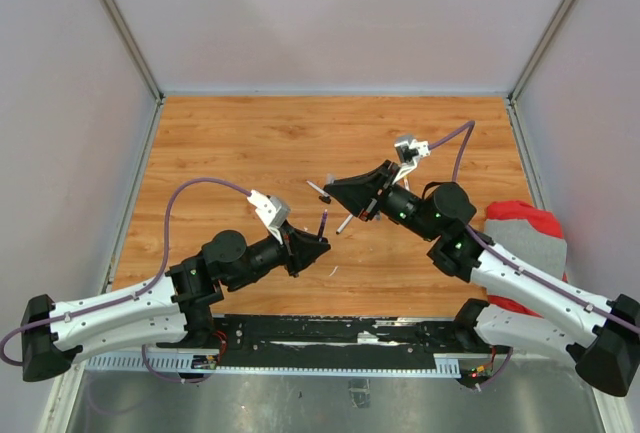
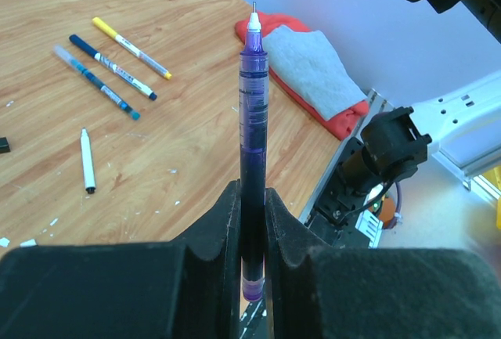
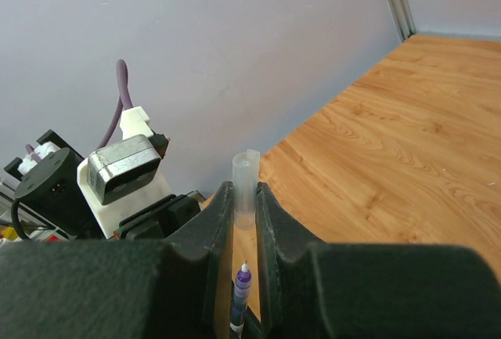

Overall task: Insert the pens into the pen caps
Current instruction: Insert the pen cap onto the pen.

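My left gripper [image 2: 252, 194] is shut on a purple pen [image 2: 252, 104], which stands upright out of the jaws with its bare needle tip on top. In the top view this pen [image 1: 322, 223] points toward my right gripper [image 1: 335, 189]. The right gripper [image 3: 244, 190] is shut on a translucent pen cap [image 3: 246, 174]. The purple pen's tip [image 3: 243, 272] shows just below the cap, apart from it. Several more pens lie on the table: a yellow one [image 2: 131, 48], a dark blue one [image 2: 113, 67], a light blue one [image 2: 98, 83] and a white one [image 2: 87, 160].
A red and grey cloth [image 1: 525, 243] lies at the table's right edge beside the right arm. A small dark piece [image 1: 318, 191] lies on the wood near the right gripper's tip. White flecks are scattered over the wooden table [image 1: 240, 143]. Grey walls enclose the table.
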Motion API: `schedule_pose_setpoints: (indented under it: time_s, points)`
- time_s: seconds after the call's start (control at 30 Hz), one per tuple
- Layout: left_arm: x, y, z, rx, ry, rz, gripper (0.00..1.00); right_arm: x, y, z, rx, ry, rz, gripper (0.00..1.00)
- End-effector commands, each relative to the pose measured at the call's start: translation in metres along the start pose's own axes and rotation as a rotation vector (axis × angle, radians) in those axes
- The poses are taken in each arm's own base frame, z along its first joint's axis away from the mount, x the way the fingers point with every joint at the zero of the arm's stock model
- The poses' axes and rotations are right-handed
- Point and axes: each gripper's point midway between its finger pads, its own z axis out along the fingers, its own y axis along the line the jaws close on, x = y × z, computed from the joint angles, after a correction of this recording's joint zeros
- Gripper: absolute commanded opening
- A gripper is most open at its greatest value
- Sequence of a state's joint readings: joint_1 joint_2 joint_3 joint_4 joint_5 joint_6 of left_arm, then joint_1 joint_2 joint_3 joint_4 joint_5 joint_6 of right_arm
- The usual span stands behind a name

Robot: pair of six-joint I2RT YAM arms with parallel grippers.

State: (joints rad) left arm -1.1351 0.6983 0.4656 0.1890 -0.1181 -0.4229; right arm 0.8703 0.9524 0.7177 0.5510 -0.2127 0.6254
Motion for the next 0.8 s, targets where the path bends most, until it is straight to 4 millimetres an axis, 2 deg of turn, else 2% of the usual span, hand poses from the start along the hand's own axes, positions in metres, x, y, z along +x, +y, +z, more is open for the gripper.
schedule_pose_setpoints:
  time_s: [0.0, 0.4, 0.77]
  points:
    - [-0.026, -0.015, -0.002, 0.048, -0.076, 0.009, 0.0, -0.01, 0.012, 0.0, -0.035, -0.047, 0.077, 0.01]
    - [-0.026, -0.013, -0.001, 0.037, -0.08, 0.01, 0.0, 0.013, 0.008, -0.002, -0.045, 0.022, 0.116, 0.01]
    - [-0.027, -0.012, -0.001, 0.029, -0.083, 0.007, 0.0, 0.021, 0.01, -0.005, -0.063, 0.041, 0.124, 0.0]
